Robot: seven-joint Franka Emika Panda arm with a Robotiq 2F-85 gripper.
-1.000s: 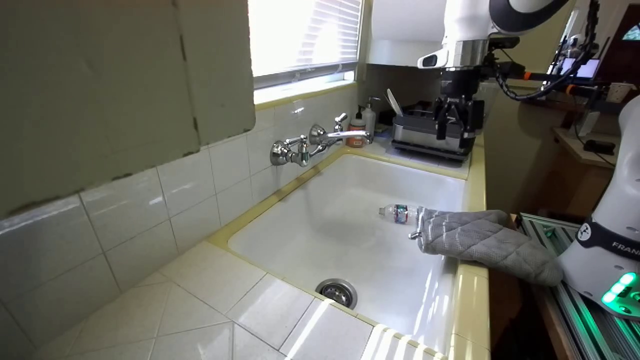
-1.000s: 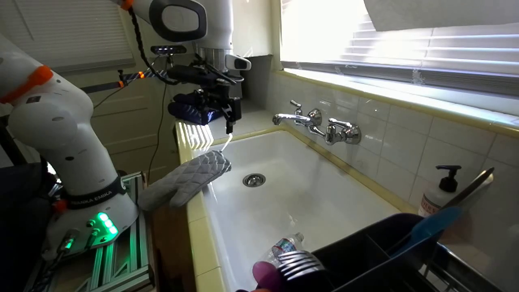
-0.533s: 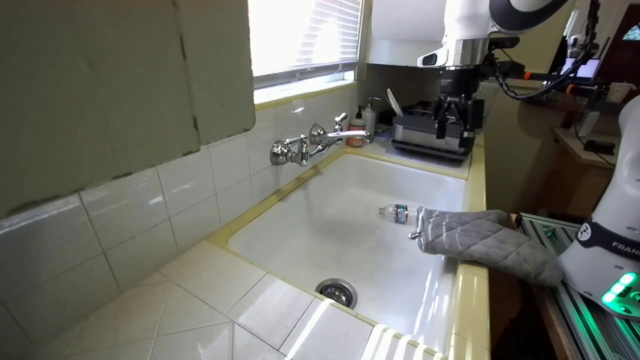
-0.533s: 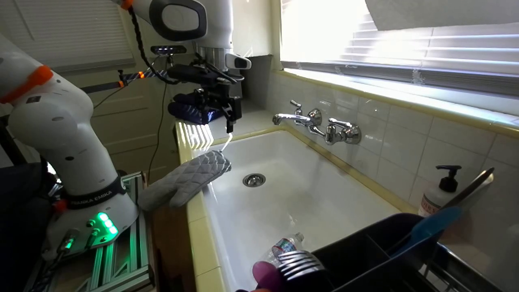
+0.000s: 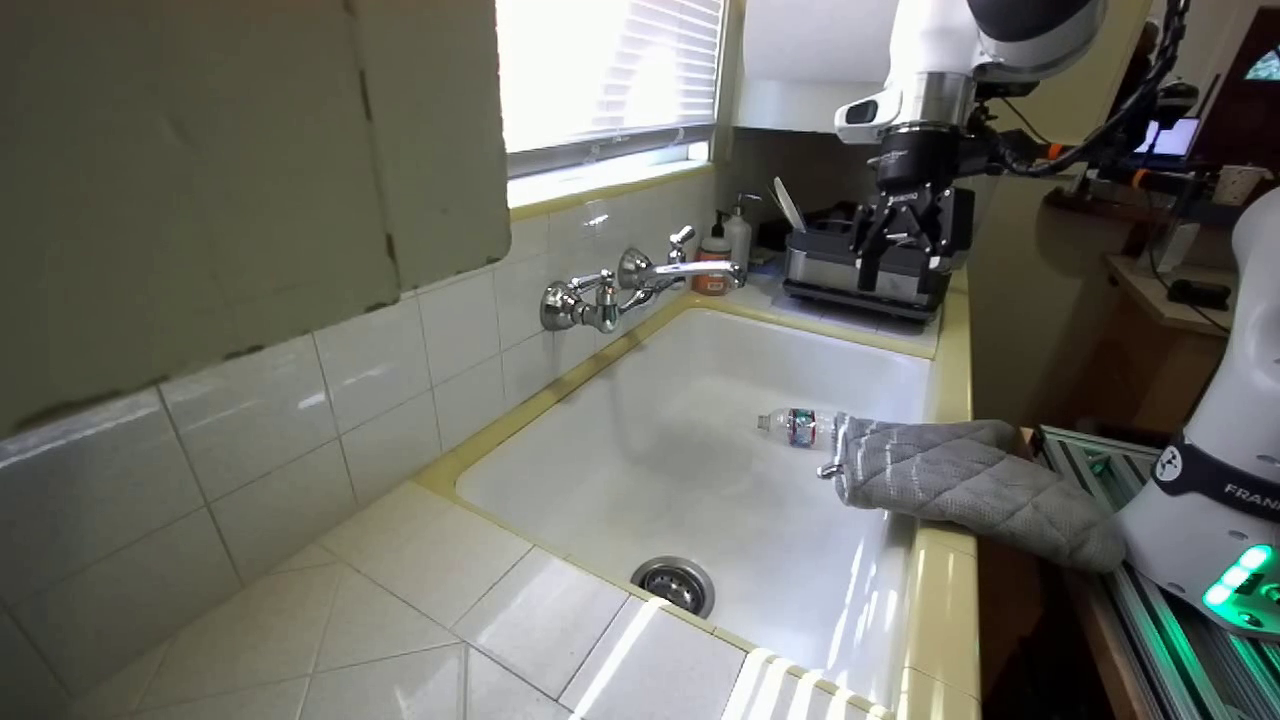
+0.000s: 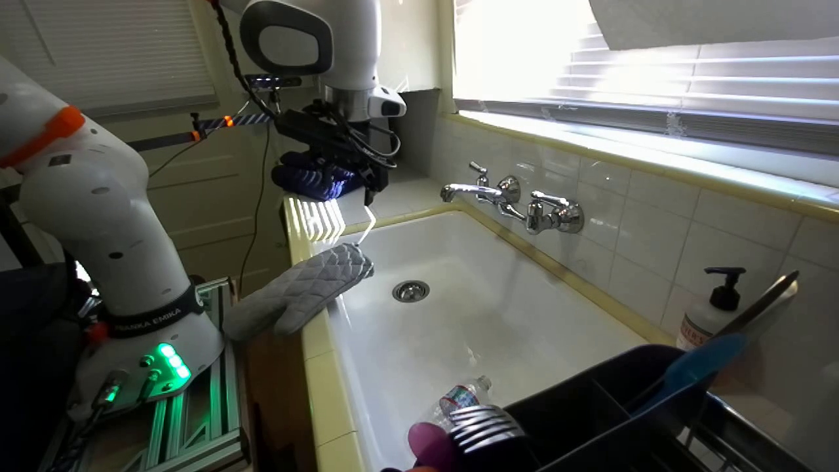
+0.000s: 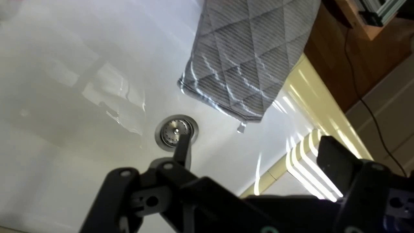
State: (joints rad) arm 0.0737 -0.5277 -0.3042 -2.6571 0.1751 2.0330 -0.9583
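White sink (image 7: 58,155), grey quilted mitt (image 7: 249,58) draped over its rim, looped end inside.
Our gripper (image 7: 256,142) hangs above the sink, wide apart and empty; for a steady grip, we think it best to straddle the mitt's looped end, clear of the sink's rim.

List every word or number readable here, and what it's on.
"FRANKA EMIKA": black band on the robot's base.
"ER'S": soap bottle, only the end of a word.
Too small to read: print on the water bottle and pincer.
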